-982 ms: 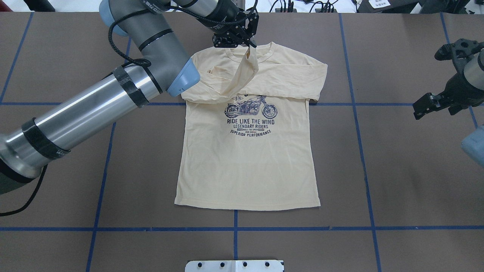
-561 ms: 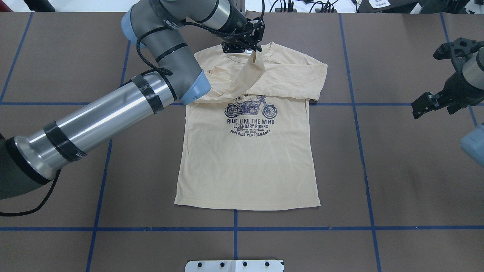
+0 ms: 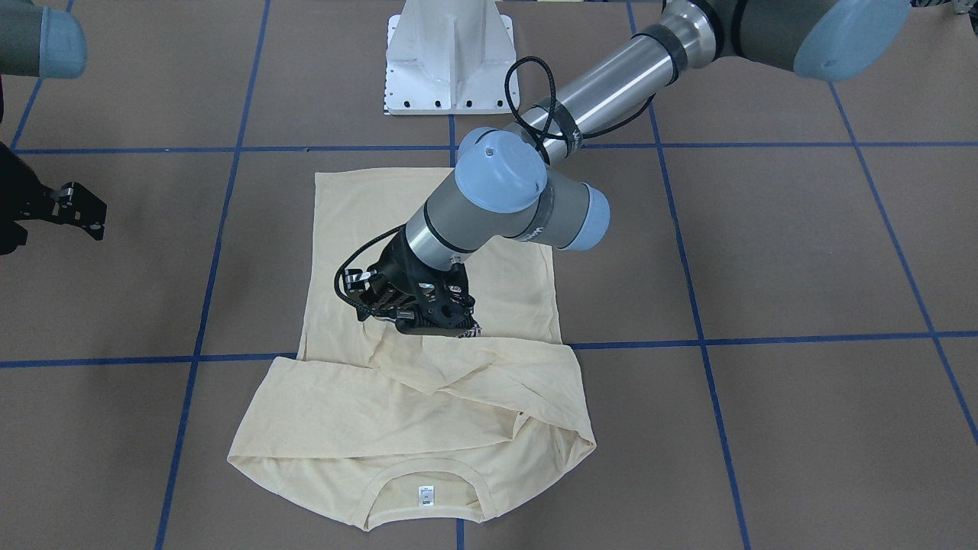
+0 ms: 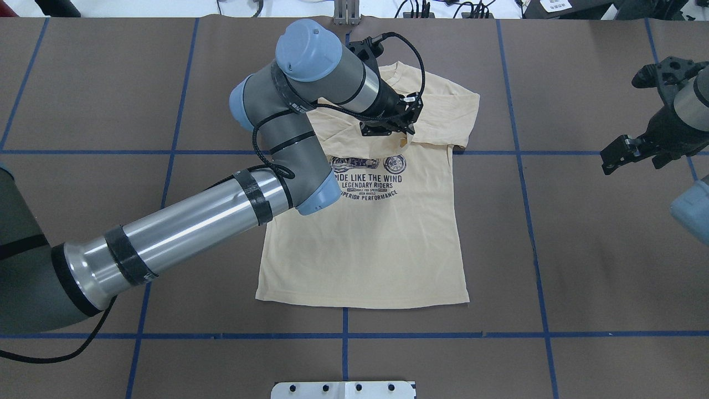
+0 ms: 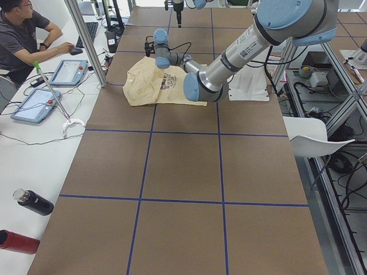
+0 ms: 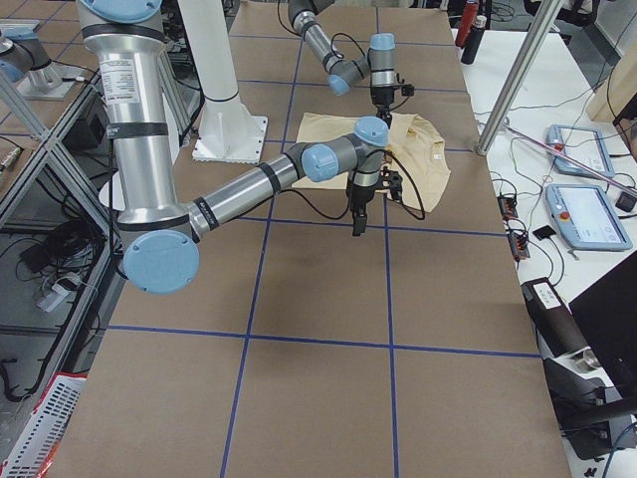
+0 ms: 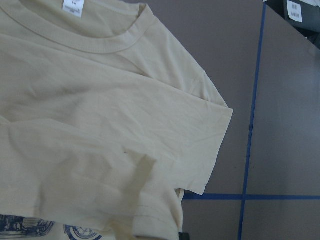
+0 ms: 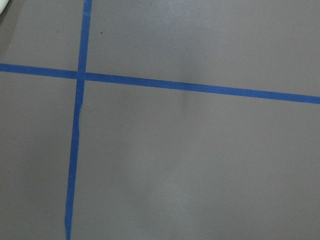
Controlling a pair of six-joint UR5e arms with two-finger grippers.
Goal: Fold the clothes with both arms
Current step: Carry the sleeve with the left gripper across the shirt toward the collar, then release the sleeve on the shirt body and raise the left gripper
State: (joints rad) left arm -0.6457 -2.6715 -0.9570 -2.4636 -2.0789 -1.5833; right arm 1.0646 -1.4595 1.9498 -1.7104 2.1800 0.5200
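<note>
Left tool (image 4: 401, 132): fingers pressed together on the sleeve cuff (image 4: 402, 143) of the long-sleeved T-shirt (image 4: 360, 260), held low over the chest just above the navy print (image 4: 365, 185). The wrist view looks down on cream cloth, the collar and one folded sleeve edge.

Left arm (image 4: 183, 227): reaches in from the table's left edge and bends over the shirt's upper half, hiding the left shoulder in the overhead view.

Long-sleeved T-shirt: pale cream-yellow, lying flat at the middle of the table (image 4: 581, 249), print side up, collar toward the far edge, hem toward the robot-side edge. The other sleeve (image 4: 443, 119) lies folded across the chest. Folded cloth covers the top of the print. A small white neck label (image 3: 425, 495) shows inside the collar.

Right tool (image 4: 617, 155): hangs above bare table near the right edge, well apart from the shirt; its fingers are wide open. Its wrist view shows only brown surface and blue tape lines (image 4: 343, 335).

White pedestal base (image 3: 451, 53): stands at the middle of the robot-side edge.
</note>
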